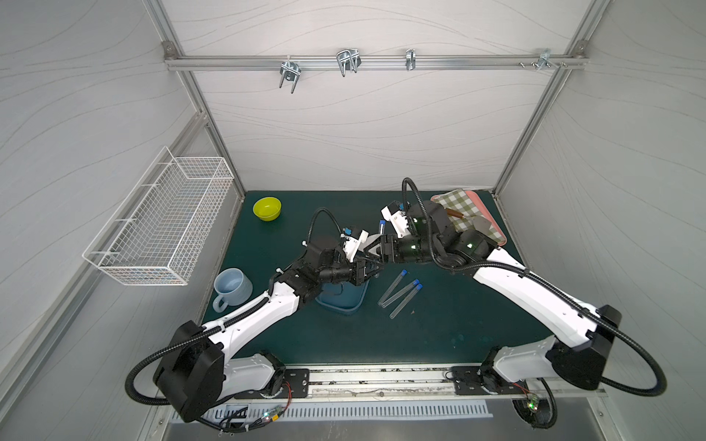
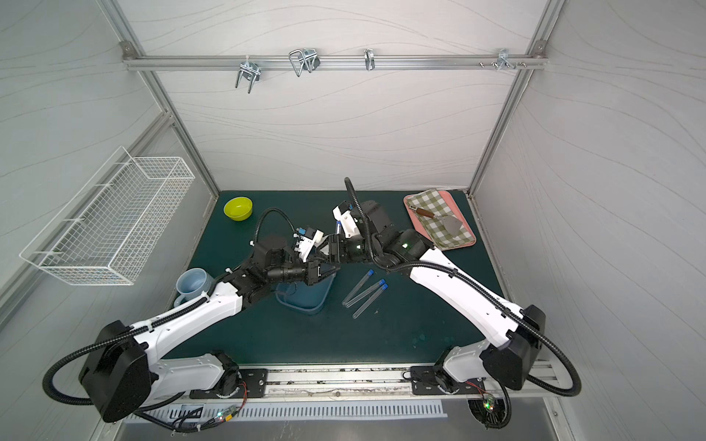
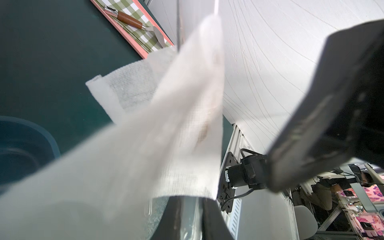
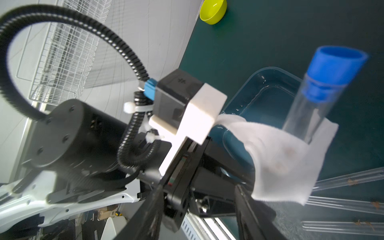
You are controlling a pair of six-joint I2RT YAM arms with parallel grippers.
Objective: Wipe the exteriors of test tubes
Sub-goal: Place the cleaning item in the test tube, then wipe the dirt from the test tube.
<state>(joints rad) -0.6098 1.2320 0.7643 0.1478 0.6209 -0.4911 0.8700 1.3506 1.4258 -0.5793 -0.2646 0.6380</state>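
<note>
My left gripper (image 3: 190,199) is shut on a clear test tube (image 3: 191,218), held above the blue tray (image 1: 344,301). The tube (image 4: 311,104) points up and away, its blue cap (image 1: 382,223) seen in both top views. A white cloth (image 4: 280,162) is draped around the tube's middle, hiding it there. My right gripper (image 4: 198,191) faces the left one at close range, open, with nothing between its fingers. Three more test tubes (image 1: 401,292) lie side by side on the green mat to the right of the tray, with brown specks on them.
A pink tray (image 1: 500,233) at the back right holds a checked cloth and a brown-handled metal tool (image 1: 454,214). A yellow-green bowl (image 1: 267,209) sits at the back left and a blue mug (image 1: 232,287) at the left edge. A wire basket (image 1: 160,221) hangs on the left wall.
</note>
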